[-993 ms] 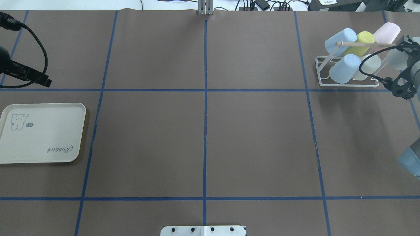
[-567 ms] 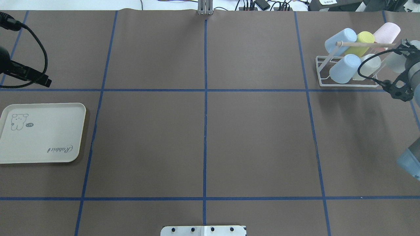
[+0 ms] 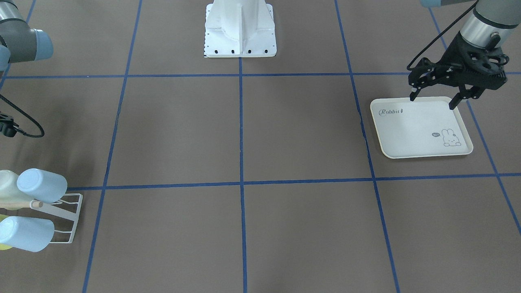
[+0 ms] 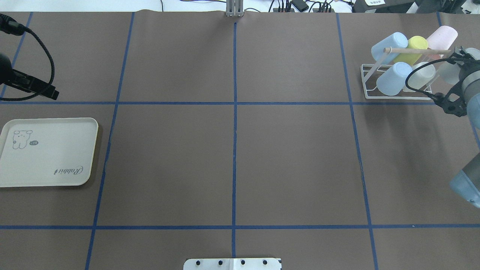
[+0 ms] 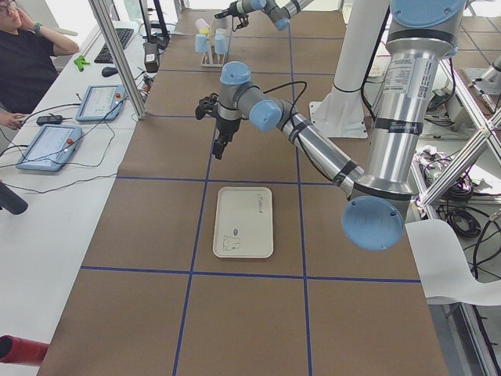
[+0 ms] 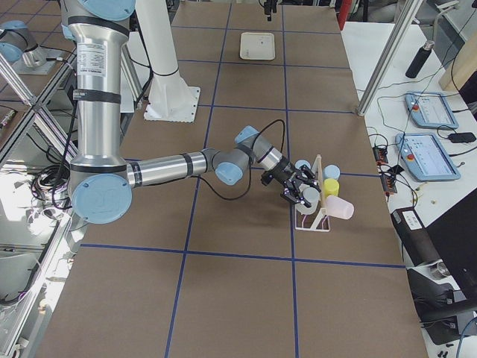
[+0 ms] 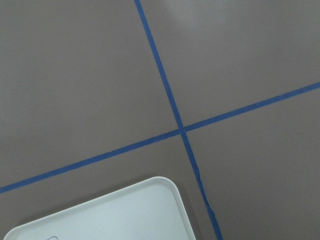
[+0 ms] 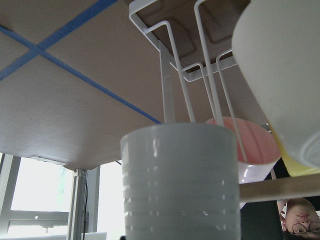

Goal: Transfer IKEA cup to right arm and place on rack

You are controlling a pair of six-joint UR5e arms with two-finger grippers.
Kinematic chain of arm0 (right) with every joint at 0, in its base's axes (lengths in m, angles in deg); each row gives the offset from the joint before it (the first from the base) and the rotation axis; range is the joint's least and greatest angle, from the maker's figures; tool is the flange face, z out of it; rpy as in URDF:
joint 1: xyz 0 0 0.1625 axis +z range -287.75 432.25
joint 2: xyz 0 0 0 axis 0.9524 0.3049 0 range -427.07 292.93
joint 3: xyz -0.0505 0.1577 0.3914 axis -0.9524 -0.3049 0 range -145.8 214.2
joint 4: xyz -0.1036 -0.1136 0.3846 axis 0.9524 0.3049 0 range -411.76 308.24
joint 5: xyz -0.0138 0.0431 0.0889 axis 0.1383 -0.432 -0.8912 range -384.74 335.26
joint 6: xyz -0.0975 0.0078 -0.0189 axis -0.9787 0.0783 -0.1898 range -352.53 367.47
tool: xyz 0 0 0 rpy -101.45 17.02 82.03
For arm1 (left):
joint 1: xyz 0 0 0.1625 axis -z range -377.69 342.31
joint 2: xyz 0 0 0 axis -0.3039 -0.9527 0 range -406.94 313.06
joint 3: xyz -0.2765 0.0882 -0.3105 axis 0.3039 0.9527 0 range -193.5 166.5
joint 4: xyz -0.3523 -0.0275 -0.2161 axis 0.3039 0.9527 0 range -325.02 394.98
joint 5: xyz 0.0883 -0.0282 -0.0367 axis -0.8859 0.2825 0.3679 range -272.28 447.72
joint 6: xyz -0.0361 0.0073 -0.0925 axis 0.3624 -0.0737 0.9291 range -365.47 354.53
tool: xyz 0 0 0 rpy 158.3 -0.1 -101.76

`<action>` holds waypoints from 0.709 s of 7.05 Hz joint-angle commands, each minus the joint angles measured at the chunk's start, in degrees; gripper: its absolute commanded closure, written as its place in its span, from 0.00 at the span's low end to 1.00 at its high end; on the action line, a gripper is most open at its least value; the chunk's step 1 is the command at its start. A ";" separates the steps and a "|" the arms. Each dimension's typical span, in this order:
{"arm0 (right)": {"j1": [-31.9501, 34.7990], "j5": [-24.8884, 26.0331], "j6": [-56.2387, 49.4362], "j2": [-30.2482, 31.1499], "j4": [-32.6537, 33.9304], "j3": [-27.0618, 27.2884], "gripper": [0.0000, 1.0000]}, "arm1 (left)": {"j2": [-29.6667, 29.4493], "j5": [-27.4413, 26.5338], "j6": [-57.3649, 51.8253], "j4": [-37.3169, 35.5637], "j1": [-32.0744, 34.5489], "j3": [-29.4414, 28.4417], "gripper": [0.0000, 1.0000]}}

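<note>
My right gripper (image 6: 298,189) clasping the white cup (image 8: 180,185), holding it at the rack's (image 4: 365,77) end, near the pink cup (image 4: 444,35), my left gripper (image 3: 432,101) hanging released over the tray's (image 3: 407,138) edge.

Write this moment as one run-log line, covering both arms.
left gripper: fingers open, raised beside tray | right gripper: holds white cup at rack
</note>
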 commanded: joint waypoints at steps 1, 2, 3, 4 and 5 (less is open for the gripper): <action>-0.98 0.98 0.09 -0.19 -0.01 -0.34 0.85 | 0.00 0.00 0.06 0.00 0.00 -0.06 0.00; -1.25 1.42 0.09 -0.19 -0.01 -0.43 0.84 | 0.00 0.00 -0.02 0.00 0.00 -0.06 0.00; -1.34 1.77 0.09 -0.19 -0.10 -0.78 0.82 | 0.00 0.00 0.06 0.00 0.00 -0.06 0.00; -1.77 2.03 0.09 -0.19 -0.10 -0.87 0.78 | 0.00 0.00 0.06 0.00 0.00 -0.06 0.00; -2.21 2.12 0.09 -0.19 -0.10 -1.04 0.73 | 0.00 0.00 0.06 0.00 0.00 0.03 0.00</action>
